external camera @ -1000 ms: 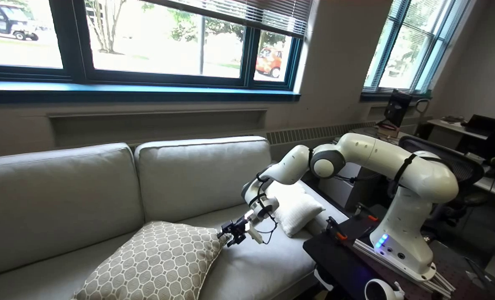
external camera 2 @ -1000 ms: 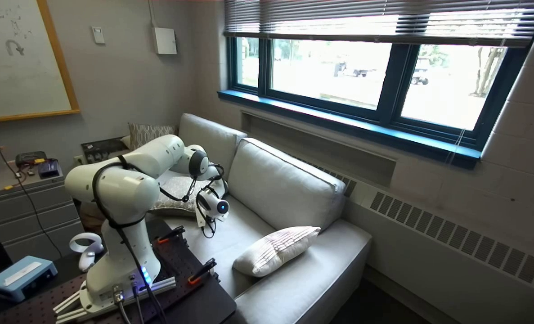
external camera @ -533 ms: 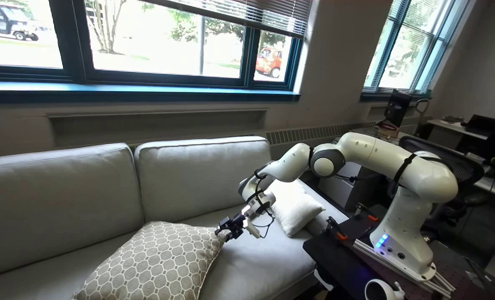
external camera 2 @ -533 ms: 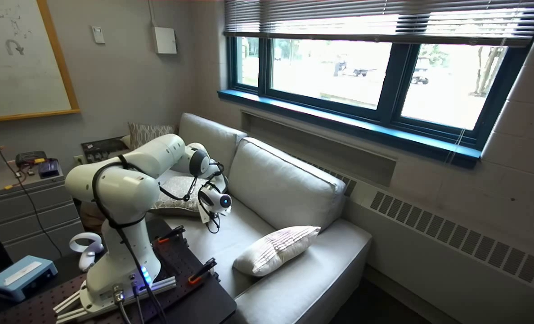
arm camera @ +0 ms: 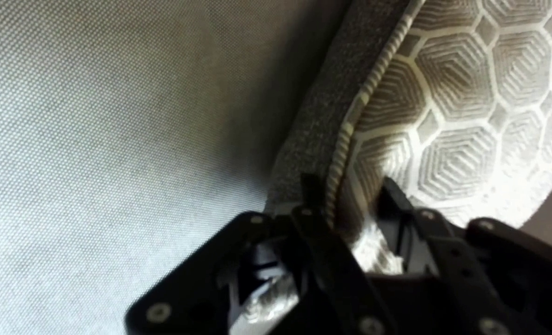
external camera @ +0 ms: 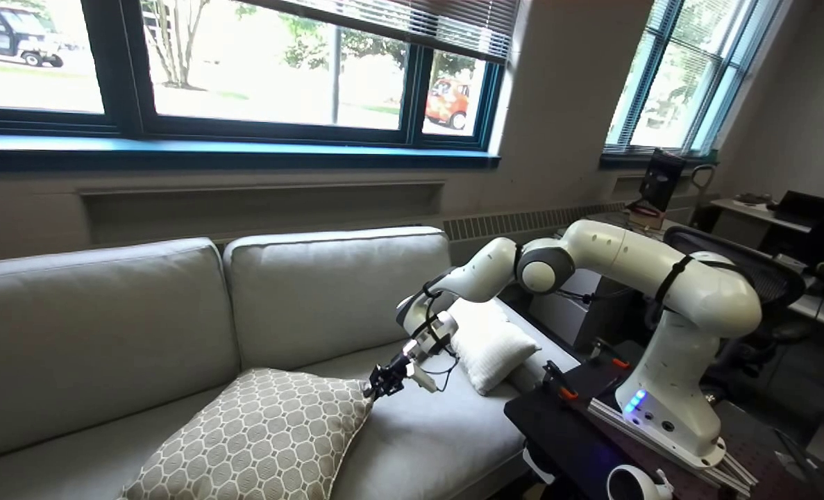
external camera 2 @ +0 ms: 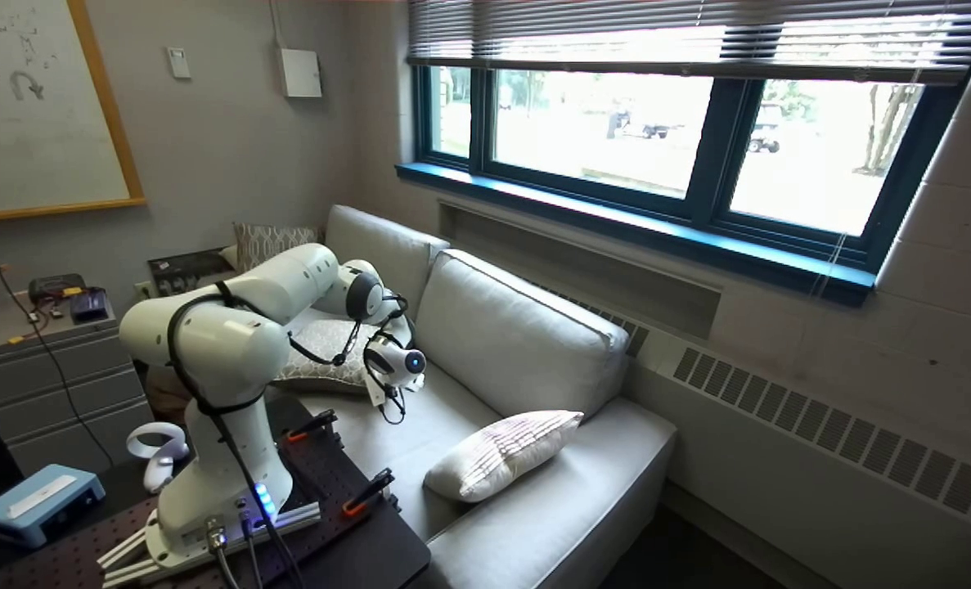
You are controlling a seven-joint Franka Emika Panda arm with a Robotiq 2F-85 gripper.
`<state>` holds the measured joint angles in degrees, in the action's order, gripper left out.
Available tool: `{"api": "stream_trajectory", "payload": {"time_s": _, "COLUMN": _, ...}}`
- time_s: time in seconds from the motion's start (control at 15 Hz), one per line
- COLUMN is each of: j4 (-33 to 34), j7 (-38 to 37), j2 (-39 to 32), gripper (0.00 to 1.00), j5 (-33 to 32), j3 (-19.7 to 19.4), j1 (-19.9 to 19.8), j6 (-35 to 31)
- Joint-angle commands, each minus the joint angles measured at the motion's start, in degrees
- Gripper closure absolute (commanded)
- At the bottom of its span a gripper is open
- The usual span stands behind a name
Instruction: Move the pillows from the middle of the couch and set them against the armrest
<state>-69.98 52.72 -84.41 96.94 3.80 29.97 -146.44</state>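
wrist view: the jaws are closing on a corner of the lattice-patterned pillow [arm camera: 457,153], one jaw at its piped edge, the other against the patterned face, with fabric between them. just beside that corner spreads the pale woven seat of the couch [arm camera: 80,163], darkened where the pillow throws its shadow. in both exterior views this pillow lies on the couch seat, in front of the back cushions [external camera: 342,298] and well apart from the armrest [external camera 2: 583,507]. the small white pillow [external camera 2: 501,458] leans tilted against that armrest, near the end of one back cushion. another patterned pillow [external camera 2: 272,243] shows at the couch's far end, partly hidden by the robot arm [external camera 2: 240,327]. the arm stretches over the couch from its base [external camera 2: 223,474], which stands on metal rails [external camera 2: 301,517] on a dark tabletop [external camera 2: 391,544], small lights [external camera 2: 264,497] glowing blue. two black-and-orange clamps [external camera 2: 368,495] sit at the tabletop's edge; a white controller [external camera 2: 159,476] and a blue box [external camera 2: 39,503] lie near the base. farther out, in an exterior view, a grey drawer unit [external camera 2: 51,380] carries small odds and ends [external camera 2: 88,305], and a whiteboard [external camera 2: 43,131] with faint writing hangs on the wall [external camera 2: 223,155]. above and behind the couch a wide blue-framed window [external camera 2: 600,135] has its blind [external camera 2: 698,37] partly lowered; an orange car [external camera: 448,103] shows outside.
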Motion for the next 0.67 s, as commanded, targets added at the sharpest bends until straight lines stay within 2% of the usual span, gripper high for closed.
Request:
{"api": "stream_trajectory", "payload": {"time_s": 0.0, "j4": 0.77, "j7": -2.92, "j2": 0.01, "gripper": 0.95, "j5": -0.51, "j3": -2.05, "j1": 1.64, "j6": 1.01}}
{"api": "stream_trajectory", "payload": {"time_s": 0.07, "j4": 0.69, "j7": -2.51, "j2": 0.02, "gripper": 0.97, "j5": -5.38, "j3": 2.85, "j1": -2.13, "j6": -2.02}}
{"api": "stream_trajectory", "payload": {"time_s": 0.13, "j4": 0.75, "j7": -2.78, "j2": 0.02, "gripper": 0.99, "j5": -6.10, "j3": 2.88, "j1": -2.05, "j6": -2.35}}
{"api": "stream_trajectory", "payload": {"time_s": 0.2, "j4": 1.12, "j7": -3.14, "j2": 0.02, "gripper": 0.97, "j5": -2.11, "j3": -1.69, "j1": 1.55, "j6": 0.12}}
{"api": "stream_trajectory", "payload": {"time_s": 0.27, "j4": 1.19, "j7": -2.84, "j2": 0.03, "gripper": 0.95, "j5": -1.92, "j3": -1.78, "j1": 1.67, "j6": -0.33}}
{"api": "stream_trajectory", "payload": {"time_s": 0.33, "j4": 0.98, "j7": -2.38, "j2": 0.03, "gripper": 0.96, "j5": -6.39, "j3": 2.76, "j1": -1.55, "j6": -4.22}}
{"api": "stream_trajectory", "payload": {"time_s": 0.4, "j4": 0.82, "j7": -2.04, "j2": 0.03, "gripper": 0.96, "j5": -6.69, "j3": 2.97, "j1": -1.28, "j6": -5.54}}
{"api": "stream_trajectory", "payload": {"time_s": 0.47, "j4": 0.70, "j7": -1.64, "j2": 0.03, "gripper": 0.96, "j5": -2.33, "j3": -0.87, "j1": 1.96, "j6": -4.72}}
{"api": "stream_trajectory", "payload": {"time_s": 0.53, "j4": 0.25, "j7": -1.29, "j2": 0.04, "gripper": 0.96, "j5": -2.07, "j3": -0.56, "j1": 1.87, "j6": -5.95}}
{"api": "stream_trajectory", "payload": {"time_s": 0.6, "j4": -0.37, "j7": -0.35, "j2": 0.04, "gripper": 0.96, "j5": -5.12, "j3": 3.56, "j1": -1.04, "j6": -9.51}}
